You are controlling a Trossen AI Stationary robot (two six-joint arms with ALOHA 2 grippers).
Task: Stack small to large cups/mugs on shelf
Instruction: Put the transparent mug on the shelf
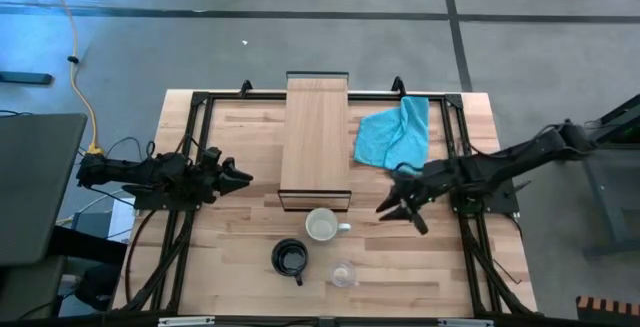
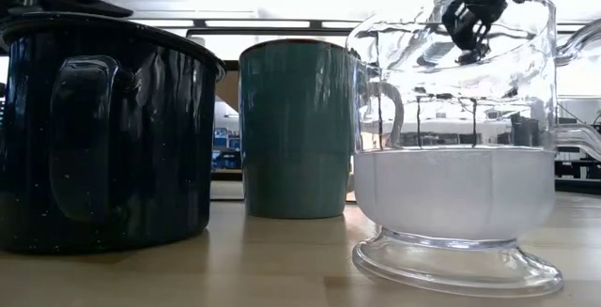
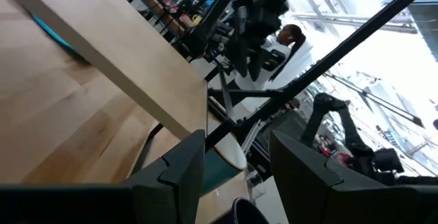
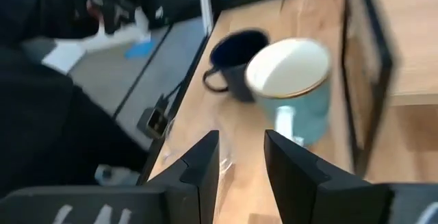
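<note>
1. High view: we see the shelf (image 1: 315, 139) lying lengthwise down the middle of the wooden table (image 1: 230, 267), its far end at the table's back edge and its near end just short of the white mug (image 1: 321, 226).
2. High view: we count three vessels, all off the shelf in the open strip toward the table's front edge: that white mug nearest the shelf, the black mug (image 1: 290, 259) to its front-left, and the clear glass cup (image 1: 343, 273) to its front-right, none of them touching.
3. High view: the left gripper (image 1: 238, 178) hovers left of the shelf, fingers apart and holding nothing; the right gripper (image 1: 402, 212) hovers right of the white mug, near a turquoise cloth (image 1: 396, 134), fingers also apart and empty. Bare wood lies between each gripper and the cups.
4. Low view: we see the same three in a row on the tabletop, the dark mug (image 2: 103, 133) left, the teal-sided mug (image 2: 296, 129) farther back, the glass cup (image 2: 455, 138) closest, with a bright room behind.
5. Left wrist view: the left gripper (image 3: 236, 162) shows a clear gap between its fingers; the shelf's edge (image 3: 116, 59) runs slantwise ahead.
6. Right wrist view: the right gripper (image 4: 241, 157) is parted too, facing the white-lined mug (image 4: 294, 87) and the black mug (image 4: 233, 59) beyond it, beside the shelf's dark frame (image 4: 366, 66).
</note>
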